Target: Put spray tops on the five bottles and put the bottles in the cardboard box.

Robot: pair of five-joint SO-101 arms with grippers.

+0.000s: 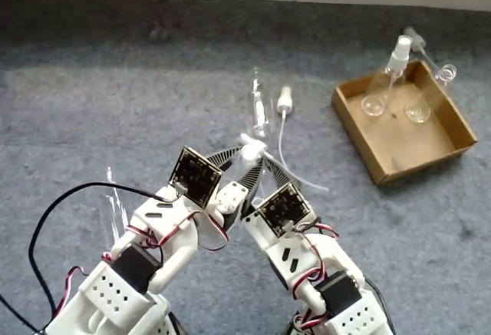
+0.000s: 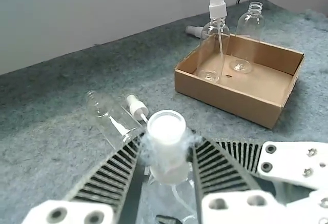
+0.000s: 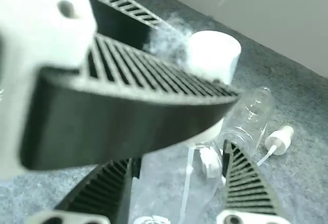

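White spray top (image 2: 166,129) clenched in my left pincer (image 2: 168,149), clear bottle (image 3: 166,185) under it gripped by my right pincer (image 3: 180,168), both well apart from the cardboard box (image 1: 354,137), a topped bottle (image 2: 215,34) and a bare bottle (image 2: 247,29) inside that box.

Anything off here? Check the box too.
Yes. In the cardboard box, one bottle is uncapped; it stands upright, beside a capped bottle. Also, white fuzz clings around the spray top in the left gripper, above the held bottle in the right gripper.
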